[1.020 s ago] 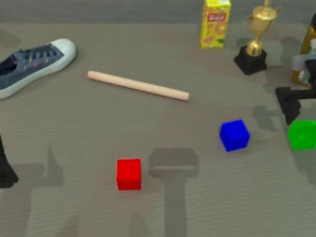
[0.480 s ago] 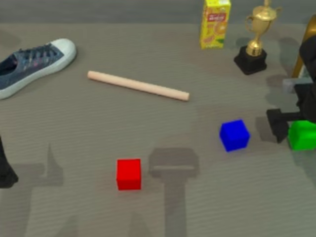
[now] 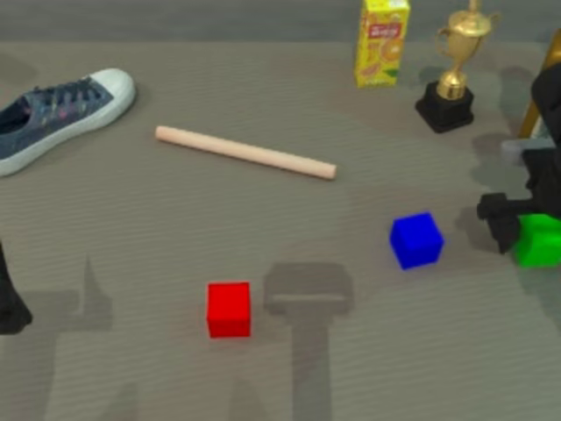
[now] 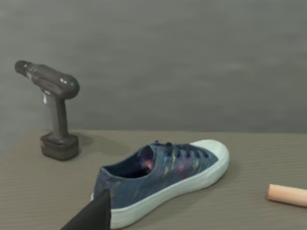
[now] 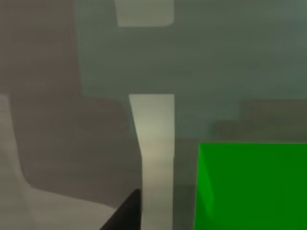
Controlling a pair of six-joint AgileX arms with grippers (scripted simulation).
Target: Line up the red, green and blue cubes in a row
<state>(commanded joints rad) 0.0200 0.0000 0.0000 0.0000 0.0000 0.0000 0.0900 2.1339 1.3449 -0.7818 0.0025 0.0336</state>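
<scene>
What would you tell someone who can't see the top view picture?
The right gripper is down at the green cube near the table's right edge. The blue cube and red cube sit apart, not in a row.

Green cube (image 3: 542,240) cut off at the top view's right edge, right hand (image 3: 526,230) partly out of frame too. Shoe (image 3: 53,112) clipped at the left edge. Left arm barely visible.
</scene>
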